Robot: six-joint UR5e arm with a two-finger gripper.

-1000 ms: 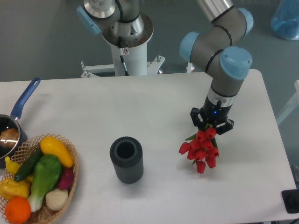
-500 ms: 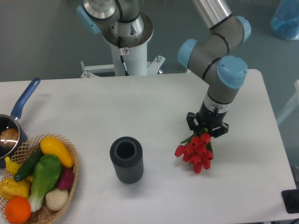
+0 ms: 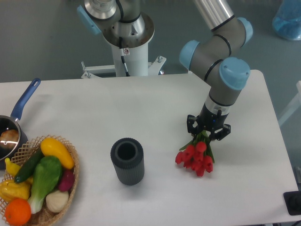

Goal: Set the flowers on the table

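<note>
The flowers [image 3: 194, 158], a bunch of red tulip buds with green leaves, hang low at the right middle of the white table [image 3: 155, 108]. I cannot tell whether the buds touch the tabletop. My gripper [image 3: 208, 132] points down right above them and is shut on the stems. The stems are hidden under the gripper, and only green leaves show between it and the buds.
A dark grey ribbed cylinder vase [image 3: 127, 161] stands upright left of the flowers. A wicker basket [image 3: 70, 181] of vegetables and fruit sits at the front left. A blue-handled pan [image 3: 19, 113] is at the left edge. The robot base [image 3: 127, 42] stands behind the table.
My gripper has moved a little to the left and lower with the flowers. The buds now sit further left and closer to the tabletop, with more leaf showing.
</note>
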